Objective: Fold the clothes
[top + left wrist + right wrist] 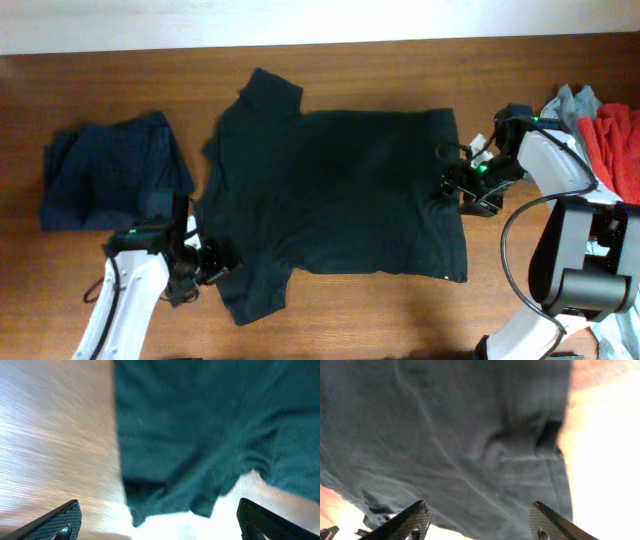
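Lying flat on wooden table [400, 75], black T-shirt [340, 200], folded navy garment [110, 175] nearby

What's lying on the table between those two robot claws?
The black T-shirt, spread flat on the wooden table, fills the stretch between the left gripper and the right gripper; the overhead view shows it.

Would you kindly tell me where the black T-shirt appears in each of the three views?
Overhead: the T-shirt lies spread flat across the middle of the table.
Left wrist: the T-shirt fills the upper right, one edge reaching bottom centre.
Right wrist: the T-shirt fills nearly the whole picture, except the right side.
Shared landmark: the bare wooden table bordering the cloth's edge in all three views.
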### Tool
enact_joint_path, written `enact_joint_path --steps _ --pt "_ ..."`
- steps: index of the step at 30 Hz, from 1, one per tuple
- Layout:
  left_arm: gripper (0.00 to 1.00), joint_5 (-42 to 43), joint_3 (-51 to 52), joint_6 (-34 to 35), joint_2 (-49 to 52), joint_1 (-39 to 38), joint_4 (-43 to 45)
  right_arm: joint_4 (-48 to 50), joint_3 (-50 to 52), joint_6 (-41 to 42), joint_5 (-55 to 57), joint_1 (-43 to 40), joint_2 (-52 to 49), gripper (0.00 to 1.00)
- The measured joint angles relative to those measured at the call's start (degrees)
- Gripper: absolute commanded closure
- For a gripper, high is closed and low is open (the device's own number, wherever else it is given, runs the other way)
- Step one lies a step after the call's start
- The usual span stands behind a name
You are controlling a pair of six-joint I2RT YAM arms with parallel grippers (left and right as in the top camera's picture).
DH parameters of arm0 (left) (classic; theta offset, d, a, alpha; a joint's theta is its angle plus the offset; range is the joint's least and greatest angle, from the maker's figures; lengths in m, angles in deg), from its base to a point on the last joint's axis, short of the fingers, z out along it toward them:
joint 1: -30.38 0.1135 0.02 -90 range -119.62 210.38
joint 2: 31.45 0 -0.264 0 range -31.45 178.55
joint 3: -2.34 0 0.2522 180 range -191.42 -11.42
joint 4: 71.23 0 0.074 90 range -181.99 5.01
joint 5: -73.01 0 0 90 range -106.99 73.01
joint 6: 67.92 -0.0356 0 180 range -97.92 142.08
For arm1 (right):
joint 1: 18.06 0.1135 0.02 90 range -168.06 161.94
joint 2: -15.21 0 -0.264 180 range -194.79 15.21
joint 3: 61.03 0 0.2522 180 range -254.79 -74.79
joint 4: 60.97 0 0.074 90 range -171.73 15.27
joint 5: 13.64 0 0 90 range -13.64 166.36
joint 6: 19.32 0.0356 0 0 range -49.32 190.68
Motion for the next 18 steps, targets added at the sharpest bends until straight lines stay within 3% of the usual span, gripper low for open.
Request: enact_joint_path --steps 3,7,16,18 --pt "0.03 -5.53 -0.15 -0.26 -0.48 0.0 2.4 -3.82 0.0 -0.44 0.02 -0.7 0.0 0.31" --pt "0.06 -6.38 -0.17 -1.53 2.6 0.0 5.99 -7.3 0.0 -1.29 0.0 -0.7 0.0 0.31" --pt "0.04 2.6 0.98 -6.19 11.08 -0.07 3.96 -9.62 0.07 -3.48 0.02 -0.7 0.0 0.31" --pt "0.11 5.11 2.58 -6.34 11.21 -0.42 3.72 -9.46 0.07 -3.54 0.02 -0.7 0.0 0.31"
